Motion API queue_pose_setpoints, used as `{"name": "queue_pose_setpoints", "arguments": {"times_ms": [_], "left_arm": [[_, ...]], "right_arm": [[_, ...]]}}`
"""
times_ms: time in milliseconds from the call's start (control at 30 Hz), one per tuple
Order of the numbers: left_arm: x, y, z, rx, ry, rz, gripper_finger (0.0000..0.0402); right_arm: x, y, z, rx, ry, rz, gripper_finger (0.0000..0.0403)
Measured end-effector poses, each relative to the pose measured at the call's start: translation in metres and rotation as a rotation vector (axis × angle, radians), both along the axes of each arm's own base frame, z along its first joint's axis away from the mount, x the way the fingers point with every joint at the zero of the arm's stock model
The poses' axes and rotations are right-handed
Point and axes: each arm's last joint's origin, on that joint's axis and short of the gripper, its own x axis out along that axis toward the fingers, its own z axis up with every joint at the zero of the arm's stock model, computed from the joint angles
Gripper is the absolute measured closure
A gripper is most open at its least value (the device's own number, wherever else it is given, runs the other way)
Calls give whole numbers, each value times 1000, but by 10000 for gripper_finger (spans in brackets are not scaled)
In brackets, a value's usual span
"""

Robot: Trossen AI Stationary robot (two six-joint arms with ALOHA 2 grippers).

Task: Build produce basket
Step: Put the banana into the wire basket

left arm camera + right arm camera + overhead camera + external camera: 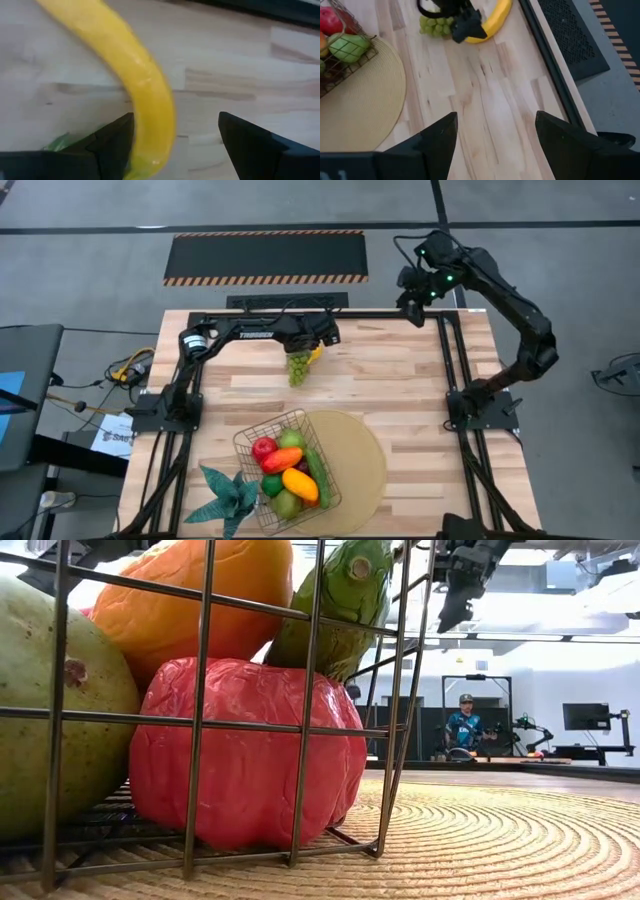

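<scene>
Basket (pixel 262 438): dark wire mesh, rectangular, sitting askew on the round mat's left part, at the near side of the table.
Produce in basket: red apple (pixel 264 448), green apple (pixel 291 440), cucumber (pixel 318 476), mango (pixel 283 460), a yellow-orange fruit (pixel 300 485), lime (pixel 271 486) and pear (pixel 288 503), packed close together.
Banana (pixel 145 80): yellow, curved, smooth and glossy, lying on the table's far side, just beside the grapes.
Grapes (pixel 298 366): green bunch, knobbly, on bare wood near the far edge.
Left claw (pixel 172 135): released, fingers spread either side of the banana's end, low over the table.
Right claw (pixel 495 132): released, held high over the far right corner, well apart from the fruit.
Open room: bare planks across the middle and right of the table (pixel 400 380).
Mat (pixel 360 450): tan, woven in rings.
Plant (pixel 228 495): teal, spiky leaves, just left of the basket.
</scene>
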Motion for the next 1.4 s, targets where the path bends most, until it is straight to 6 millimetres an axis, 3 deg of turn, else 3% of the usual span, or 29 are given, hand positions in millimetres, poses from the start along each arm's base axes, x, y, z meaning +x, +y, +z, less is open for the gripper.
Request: {"name": "queue_pose_setpoints", "arguments": {"times_ms": [333, 467, 700, 867, 1000, 1167, 1400], "left_arm": [[12, 2, -37, -99, -25, 17, 136], [12, 3, -45, -153, -35, 39, 184], [20, 5, -40, -122, -62, -15, 329], [28, 6, -37, -112, -145, -81, 330], [36, 1, -18, -132, -276, -174, 330], [42, -20, 27, -90, -409, -459, 330], [29, -61, 101, 224, -406, -717, 330]], "right_arm": [[-1, 3, 0, 19, -1, 7, 117], [-2, 3, 0, 29, -2, 11, 117], [-2, 3, 0, 38, 1, 4, 117], [-3, 4, -1, 50, 10, 4, 117], [-3, 5, -1, 51, 11, 4, 117], [-2, 5, -4, 95, -37, 17, 117], [-13, 6, -43, 330, -164, -150, 117]]}}
